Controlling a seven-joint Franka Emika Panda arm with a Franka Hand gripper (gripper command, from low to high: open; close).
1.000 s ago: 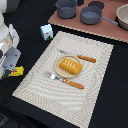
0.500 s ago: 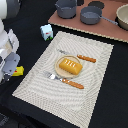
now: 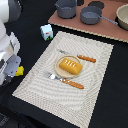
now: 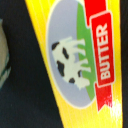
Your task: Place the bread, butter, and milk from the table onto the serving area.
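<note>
The bread lies on the round tan plate in the middle of the striped serving mat. The milk carton stands upright on the black table, just off the mat's far corner at the exterior view's left. The butter shows as a yellow corner on the table beside the mat's edge at the exterior view's left, mostly hidden by my arm. My gripper hangs directly over it. In the wrist view the butter label fills the picture very close. No fingers show there.
A fork and a knife with orange-brown handles lie on either side of the plate. A brown wooden board at the back holds grey pots and a bowl.
</note>
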